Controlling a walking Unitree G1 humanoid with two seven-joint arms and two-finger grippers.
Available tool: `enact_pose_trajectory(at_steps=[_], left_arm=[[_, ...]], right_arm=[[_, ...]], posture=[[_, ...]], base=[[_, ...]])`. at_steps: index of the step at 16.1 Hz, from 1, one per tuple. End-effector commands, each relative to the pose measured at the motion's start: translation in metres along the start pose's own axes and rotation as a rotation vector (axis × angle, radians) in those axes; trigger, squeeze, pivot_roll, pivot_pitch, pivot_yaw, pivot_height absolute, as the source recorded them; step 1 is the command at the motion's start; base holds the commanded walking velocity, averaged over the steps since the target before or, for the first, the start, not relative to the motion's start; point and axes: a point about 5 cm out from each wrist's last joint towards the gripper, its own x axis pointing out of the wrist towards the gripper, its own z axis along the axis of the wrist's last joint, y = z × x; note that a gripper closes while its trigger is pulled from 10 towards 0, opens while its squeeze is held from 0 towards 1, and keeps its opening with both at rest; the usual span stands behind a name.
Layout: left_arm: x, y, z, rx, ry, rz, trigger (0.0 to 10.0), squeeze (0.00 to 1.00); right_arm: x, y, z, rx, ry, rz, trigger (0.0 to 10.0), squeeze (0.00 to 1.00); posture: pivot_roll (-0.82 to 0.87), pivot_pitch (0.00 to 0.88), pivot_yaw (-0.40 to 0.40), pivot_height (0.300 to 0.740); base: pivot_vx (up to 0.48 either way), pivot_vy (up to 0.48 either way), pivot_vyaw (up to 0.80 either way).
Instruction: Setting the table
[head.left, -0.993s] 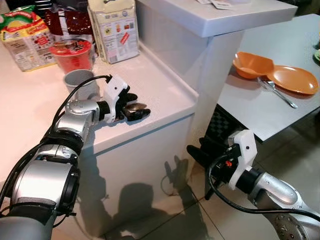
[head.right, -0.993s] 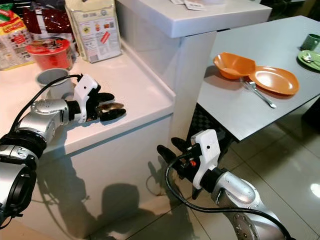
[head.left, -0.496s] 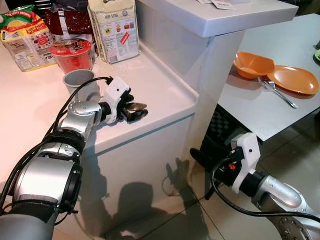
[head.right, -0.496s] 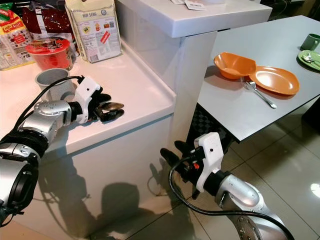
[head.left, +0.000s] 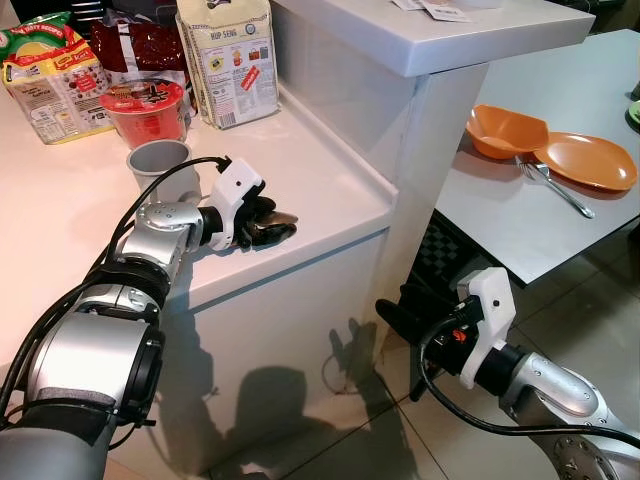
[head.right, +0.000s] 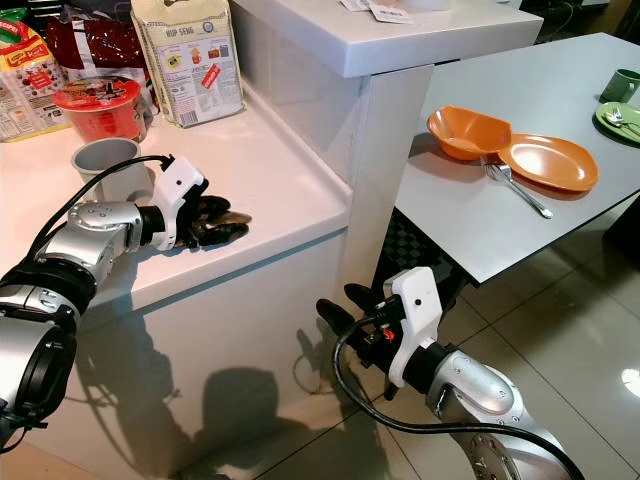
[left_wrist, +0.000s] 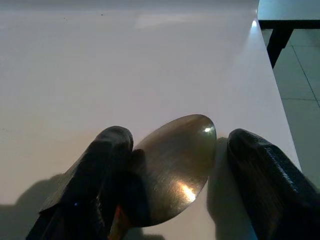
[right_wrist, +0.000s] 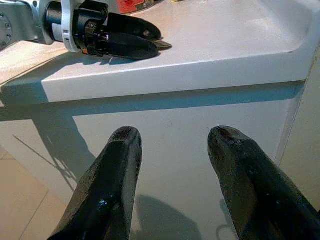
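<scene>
Spoon (left_wrist: 172, 167) lies on the white counter (head.left: 320, 170) between the left gripper's (head.left: 268, 224) parted fingers (left_wrist: 95, 175), beside a grey cup (head.left: 160, 168).

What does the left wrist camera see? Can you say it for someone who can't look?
A shiny metal spoon bowl lies on a white counter between the left gripper's two black fingers, which stand apart. The counter's edge and tiled floor show beyond.

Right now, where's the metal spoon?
The shiny metal spoon lies on the white counter near its front edge, between the left end effector's black fingers, just right of the grey cup.
</scene>
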Motion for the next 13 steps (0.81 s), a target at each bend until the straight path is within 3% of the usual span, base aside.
enact_pose_trajectory(at_steps=[1, 13], left_arm=[[0.000, -0.003, -0.008, -0.009, 0.059, -0.032, 0.0, 0.00], [-0.001, 0.001, 0.002, 0.009, -0.012, 0.011, 0.0, 0.00]], right_arm=[[0.000, 0.002, 0.005, -0.012, -0.016, -0.001, 10.0, 0.00], [0.006, 0.001, 0.013, -0.030, -0.031, -0.009, 10.0, 0.00]], posture=[[-0.09, 0.005, 0.003, 0.740], [-0.08, 0.000, -0.001, 0.740]], base=[[0.000, 0.000, 0.00], [0.000, 0.000, 0.00]])
